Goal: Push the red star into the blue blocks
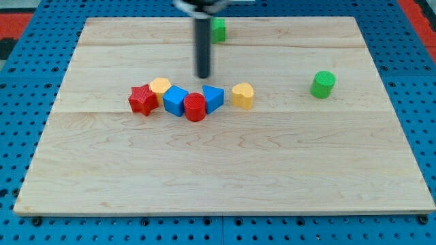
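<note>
Camera view shows the red star (pixel 142 99), a squat, spiky piece at the left end of the block row, just beside the blue cube (pixel 176 101), lying down and to the view's left of my tip (pixel 204 75), which touches nothing.
</note>
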Controlling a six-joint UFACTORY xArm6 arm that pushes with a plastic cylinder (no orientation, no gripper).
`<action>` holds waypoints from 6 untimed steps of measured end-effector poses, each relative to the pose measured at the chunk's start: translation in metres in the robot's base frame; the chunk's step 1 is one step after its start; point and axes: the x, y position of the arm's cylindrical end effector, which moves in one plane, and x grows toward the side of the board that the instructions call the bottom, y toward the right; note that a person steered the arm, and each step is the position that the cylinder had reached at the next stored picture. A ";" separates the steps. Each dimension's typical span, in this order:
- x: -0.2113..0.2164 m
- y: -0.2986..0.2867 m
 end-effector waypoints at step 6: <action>0.053 0.040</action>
